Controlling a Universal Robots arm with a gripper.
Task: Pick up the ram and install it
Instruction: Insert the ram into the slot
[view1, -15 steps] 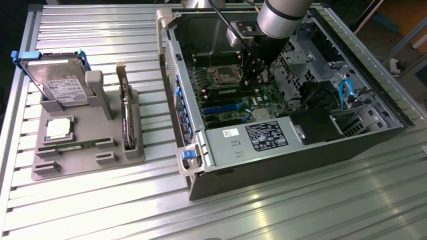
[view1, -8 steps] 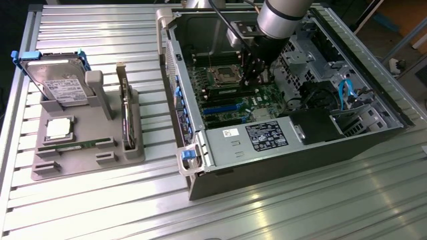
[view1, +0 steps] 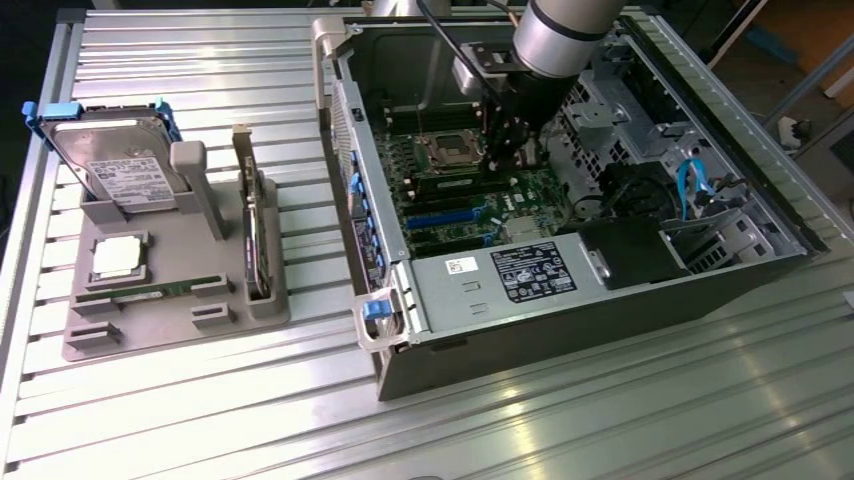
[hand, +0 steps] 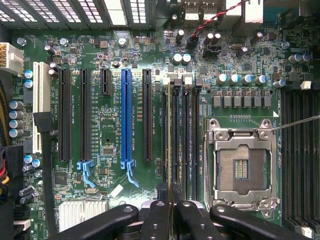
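Observation:
The ram shows edge-on as a thin strip, standing along the black memory slots beside the empty CPU socket. My gripper is shut on the stick's near end, with its black fingers pressed together around it. In the exterior view the gripper reaches down into the open computer case, just above the green motherboard. From that side the ram shows as a green stick in front of the CPU socket. Whether the stick is fully seated in its slot I cannot tell.
A grey holder tray stands at the exterior view's left with a hard drive, an upright dark card and another green stick. Expansion slots, one of them blue, lie beside the memory slots. Case walls, a drive cage and cables surround the arm.

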